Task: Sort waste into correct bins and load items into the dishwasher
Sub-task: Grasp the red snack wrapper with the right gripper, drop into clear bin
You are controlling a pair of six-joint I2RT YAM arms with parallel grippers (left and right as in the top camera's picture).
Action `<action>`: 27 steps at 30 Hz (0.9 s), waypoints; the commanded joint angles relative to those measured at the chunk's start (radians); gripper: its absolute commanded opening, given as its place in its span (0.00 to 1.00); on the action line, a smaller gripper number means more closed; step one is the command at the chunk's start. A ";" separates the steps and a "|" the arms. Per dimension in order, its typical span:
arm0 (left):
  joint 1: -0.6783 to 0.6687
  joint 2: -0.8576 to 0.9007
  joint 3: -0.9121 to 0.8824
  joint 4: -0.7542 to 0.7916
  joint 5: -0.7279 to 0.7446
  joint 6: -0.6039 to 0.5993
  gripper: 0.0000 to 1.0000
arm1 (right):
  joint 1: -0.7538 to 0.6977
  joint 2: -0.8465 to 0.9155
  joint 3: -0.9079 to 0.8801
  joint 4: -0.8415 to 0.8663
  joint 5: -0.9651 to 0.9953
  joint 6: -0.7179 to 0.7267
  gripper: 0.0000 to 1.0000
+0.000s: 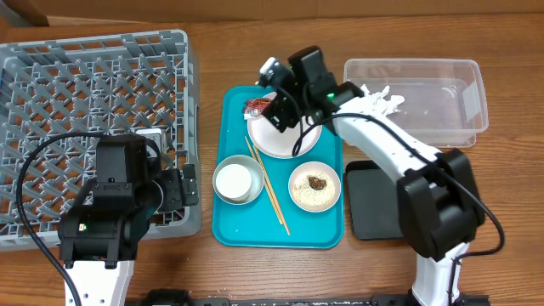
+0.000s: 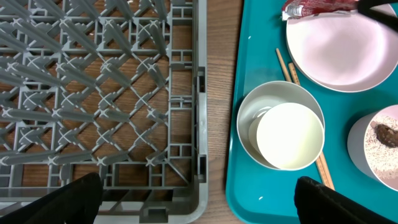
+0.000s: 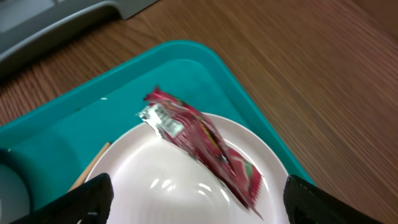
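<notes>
Overhead, note red snack wrapper (image 1: 255, 105) on white plate (image 1: 285, 140) rim, within teal tray (image 1: 327, 231), under right pincer (image 1: 279, 107). From left wrist, observe left pincer (image 2: 196, 199) released over dish rack (image 2: 99, 93) edge. From right wrist, confirm released fingers (image 3: 81, 200) flanking wrapper; print unreadable.

On the table (image 1: 510, 195) there are one grey dish rack (image 1: 93, 102), one teal tray (image 1: 280, 234), one clear tub (image 1: 442, 102) and one black tray (image 1: 374, 204). There are one white plate (image 1: 285, 140), one white cup (image 2: 290, 137) and two bowls: a pale grey bowl (image 2: 249, 118) and a small bowl (image 1: 292, 189). There are also one red wrapper (image 1: 256, 105), one crumpled tissue (image 1: 389, 102), one brown lump (image 1: 319, 182) and two wooden chopsticks (image 1: 268, 183). The rice grains (image 1: 306, 197) are too many to count.
</notes>
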 commanded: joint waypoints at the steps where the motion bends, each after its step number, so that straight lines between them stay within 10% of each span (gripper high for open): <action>1: -0.001 0.003 0.023 0.002 0.014 0.000 1.00 | 0.031 0.050 0.007 0.063 -0.018 -0.085 0.89; 22: -0.001 0.003 0.023 -0.022 0.016 0.000 1.00 | 0.066 0.167 0.007 0.260 -0.017 -0.085 0.81; 27: -0.001 0.003 0.023 -0.022 0.016 0.000 1.00 | 0.066 0.175 0.008 0.268 -0.017 -0.084 0.42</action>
